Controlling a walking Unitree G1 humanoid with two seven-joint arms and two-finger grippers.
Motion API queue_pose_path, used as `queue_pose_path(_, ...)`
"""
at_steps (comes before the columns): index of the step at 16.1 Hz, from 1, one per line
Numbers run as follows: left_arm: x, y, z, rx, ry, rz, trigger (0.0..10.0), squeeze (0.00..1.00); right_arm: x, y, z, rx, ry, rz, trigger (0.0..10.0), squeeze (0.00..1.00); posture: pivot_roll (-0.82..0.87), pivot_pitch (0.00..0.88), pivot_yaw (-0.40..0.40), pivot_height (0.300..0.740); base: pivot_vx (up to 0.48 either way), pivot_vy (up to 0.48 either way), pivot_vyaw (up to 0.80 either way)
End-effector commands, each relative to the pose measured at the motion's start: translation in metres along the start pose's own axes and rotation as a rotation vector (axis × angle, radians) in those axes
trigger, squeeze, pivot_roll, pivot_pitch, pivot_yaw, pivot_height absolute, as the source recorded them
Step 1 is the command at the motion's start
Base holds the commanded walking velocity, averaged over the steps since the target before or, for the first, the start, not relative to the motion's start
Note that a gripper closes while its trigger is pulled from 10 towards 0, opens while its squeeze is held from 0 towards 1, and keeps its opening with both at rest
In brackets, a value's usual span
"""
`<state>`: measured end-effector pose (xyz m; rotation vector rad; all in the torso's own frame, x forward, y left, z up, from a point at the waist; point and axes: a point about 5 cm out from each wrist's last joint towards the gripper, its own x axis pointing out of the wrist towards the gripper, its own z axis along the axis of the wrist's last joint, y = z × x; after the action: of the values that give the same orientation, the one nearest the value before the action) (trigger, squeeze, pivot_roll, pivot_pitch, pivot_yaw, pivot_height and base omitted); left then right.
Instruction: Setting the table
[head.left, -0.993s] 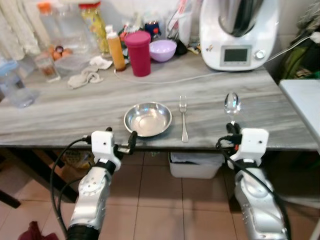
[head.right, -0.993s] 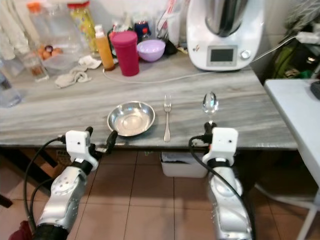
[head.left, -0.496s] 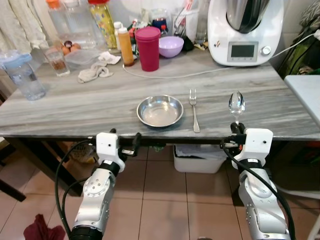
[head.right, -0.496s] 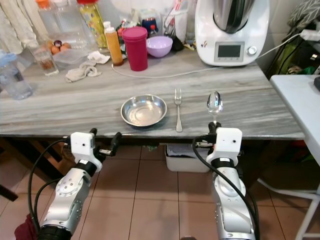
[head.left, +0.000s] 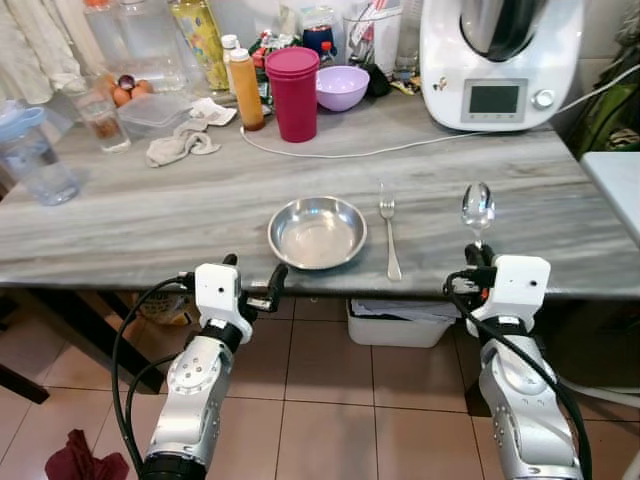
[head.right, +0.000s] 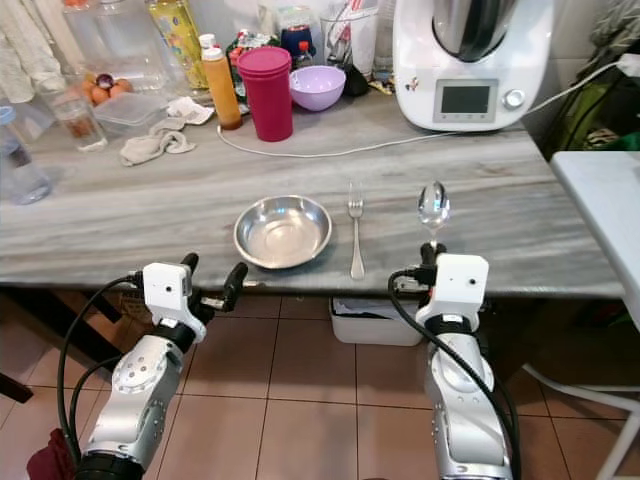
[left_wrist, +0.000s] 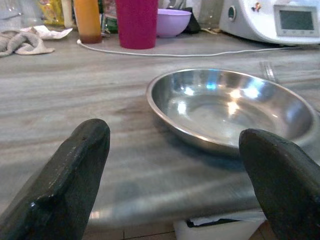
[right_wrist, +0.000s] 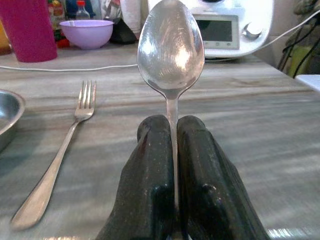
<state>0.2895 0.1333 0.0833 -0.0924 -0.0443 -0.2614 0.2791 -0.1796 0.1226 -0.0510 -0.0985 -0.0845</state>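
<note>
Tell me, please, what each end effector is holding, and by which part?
The right end effector pinches the spoon by its handle; the left end effector holds nothing.

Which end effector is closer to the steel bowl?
Left. The left end effector sits open at the table edge just before the steel bowl; the right end effector holds the spoon beyond the fork.

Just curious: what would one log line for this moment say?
right gripper: shut on spoon | left gripper: open, before bowl | fork: beside bowl

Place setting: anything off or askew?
Nothing spilled or damaged. Bowl and fork lie neatly near the table edge. The spoon isn't down yet: right gripper holds it upright, jaws shut on its handle.
</note>
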Motion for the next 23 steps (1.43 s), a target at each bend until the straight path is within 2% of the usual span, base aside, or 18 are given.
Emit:
queue_pose_path(1,-0.001,0.003,0.002,0.011,-0.001,-0.006,10.0,0.0,0.001,0.002,0.002,0.004,-0.009,0.005,10.0,0.0,-0.24,0.077,0.086,0.74,0.352,0.0,0.0)
queue_pose_path(5,-0.002,0.002,0.002,-0.011,-0.006,-0.005,10.0,0.0,0.001,0.002,0.002,-0.001,-0.01,0.004,10.0,0.0,-0.24,0.077,0.084,0.74,0.172,0.0,0.0)
queue_pose_path(12,-0.026,0.019,0.001,0.061,0.017,-0.049,10.0,0.0,0.0,0.003,0.001,0.0,-0.006,0.002,10.0,0.0,-0.23,0.085,0.084,0.74,0.0,0.0,0.0)
queue_pose_path(14,-0.029,0.018,0.003,0.068,0.023,-0.118,10.0,0.0,0.001,0.001,-0.001,0.006,0.011,-0.009,10.0,0.0,-0.23,0.084,0.081,0.74,0.0,0.0,0.0)
queue_pose_path(17,-0.036,0.007,0.004,0.014,0.053,-0.299,10.0,0.0,0.006,-0.004,-0.001,0.012,0.038,-0.043,10.0,0.0,-0.22,0.082,0.076,0.74,0.0,0.0,0.0)
queue_pose_path(20,-0.035,0.005,0.003,0.006,0.061,-0.326,10.0,0.0,0.009,-0.008,-0.007,0.048,0.094,-0.067,10.0,0.0,-0.23,0.08,0.076,0.74,0.0,0.0,0.0)
queue_pose_path(23,-0.038,-0.002,-0.001,-0.012,0.089,-0.439,10.0,0.0,0.015,-0.006,-0.02,0.065,0.201,-0.052,10.0,0.0,-0.23,0.085,0.077,0.74,0.0,0.0,0.0)
